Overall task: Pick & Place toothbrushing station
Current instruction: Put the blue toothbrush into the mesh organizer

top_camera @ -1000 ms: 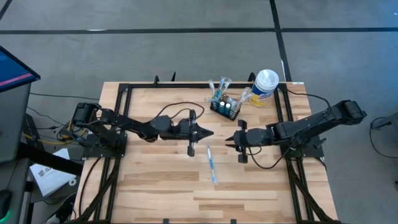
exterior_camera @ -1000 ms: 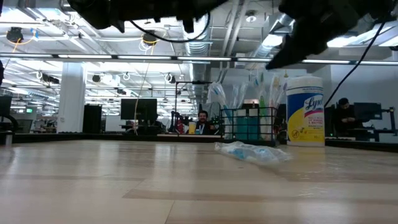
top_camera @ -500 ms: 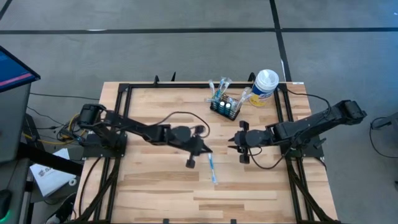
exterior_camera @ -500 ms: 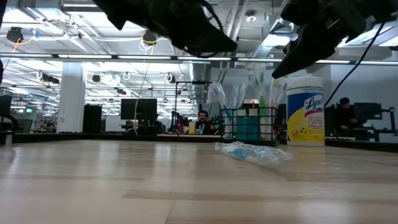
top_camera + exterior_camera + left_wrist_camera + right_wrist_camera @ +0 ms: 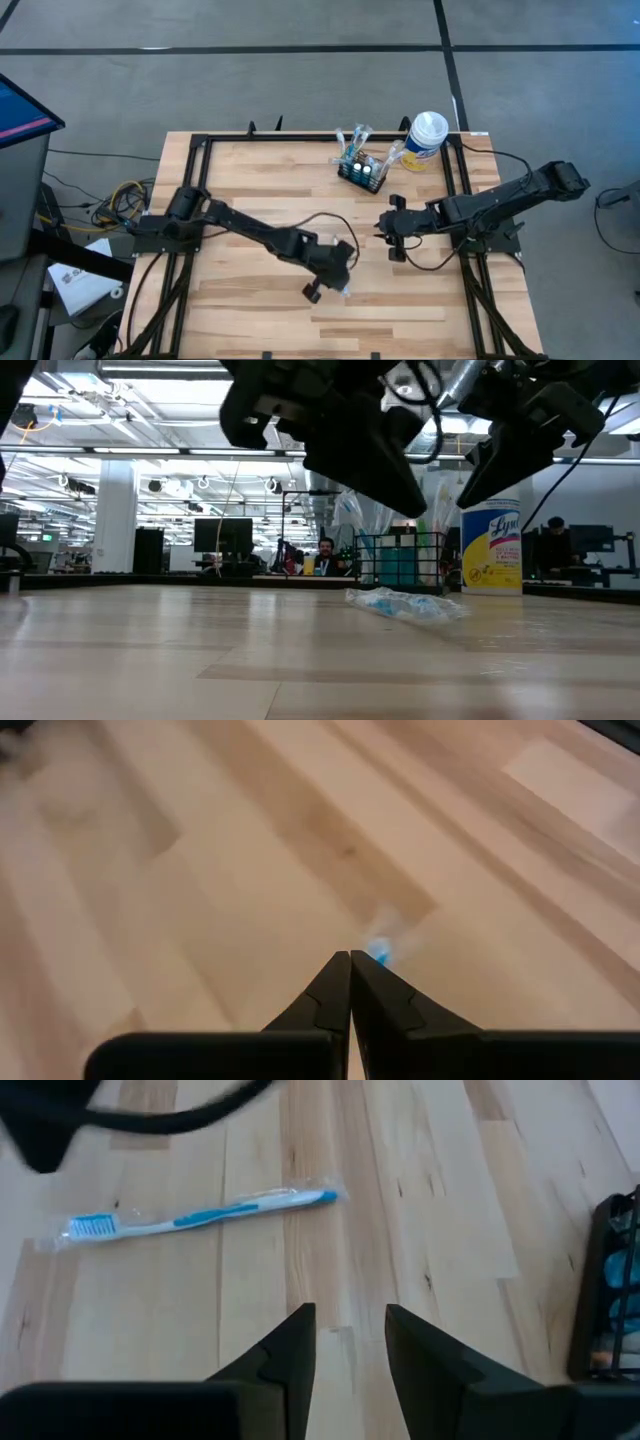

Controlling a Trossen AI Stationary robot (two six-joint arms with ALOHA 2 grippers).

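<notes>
Black wire-mesh caddy [image 5: 361,172] sits upper centre of the high view, near the table's far edge, with packaged items standing in it; also seen right of centre in the low view [image 5: 400,560]. White, yellow and blue canister [image 5: 426,140] stands just right of the caddy, apart from it. Wrapped blue-and-white toothbrush [image 5: 195,1215] lies flat on the wooden table [image 5: 250,190], lower centre of the high view, well apart from the caddy. Left gripper [image 5: 343,282] is over the toothbrush's lower end, jaws together, nothing between them; whether the tips touch the brush, cannot tell. Right gripper [image 5: 385,232] hovers centre-right, between toothbrush and caddy, jaws apart, nothing between them. A person [image 5: 325,555] sits in the far room, low view centre.
</notes>
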